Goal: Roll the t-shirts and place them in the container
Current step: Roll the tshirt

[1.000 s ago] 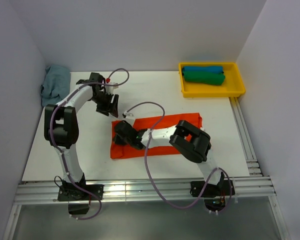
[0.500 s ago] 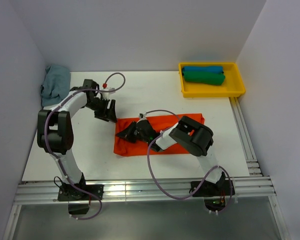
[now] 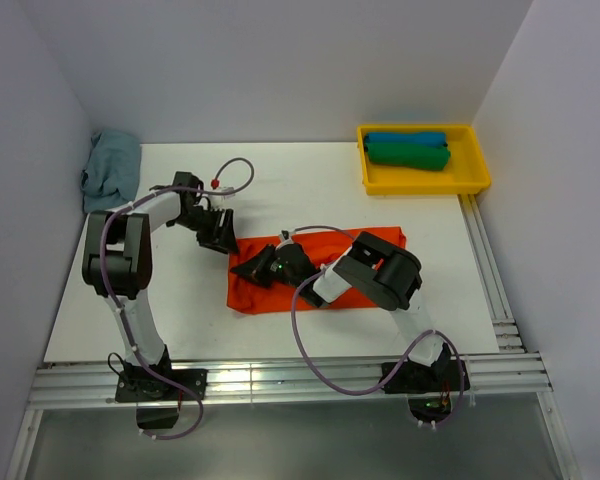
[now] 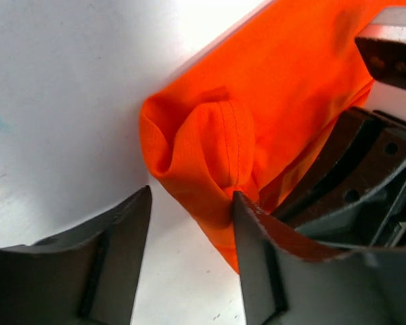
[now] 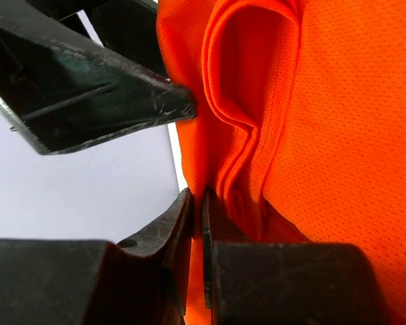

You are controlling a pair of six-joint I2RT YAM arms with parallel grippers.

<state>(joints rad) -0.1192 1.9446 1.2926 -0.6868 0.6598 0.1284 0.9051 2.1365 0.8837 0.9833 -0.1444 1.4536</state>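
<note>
The orange-red t-shirt (image 3: 325,270) lies folded in a long strip in the middle of the table. My right gripper (image 3: 257,267) is shut on the strip's left edge, and the right wrist view shows a thin fold of orange cloth (image 5: 257,122) pinched between its fingers (image 5: 183,223). My left gripper (image 3: 220,236) is open at the shirt's far left corner. That bunched corner (image 4: 203,145) sits between its fingers and touches the right finger (image 4: 257,250). Rolled blue (image 3: 407,138) and green (image 3: 408,155) t-shirts lie in the tray.
The yellow tray (image 3: 425,186) stands at the back right. A grey-blue cloth (image 3: 110,168) is heaped at the back left against the wall. Both arms' purple cables loop over the table near the shirt. Metal rails run along the front and right edges.
My left gripper came down and right to the shirt's far left corner, its jaws narrowing a little. My right gripper, still shut on the edge, lifted it slightly and tilted.
</note>
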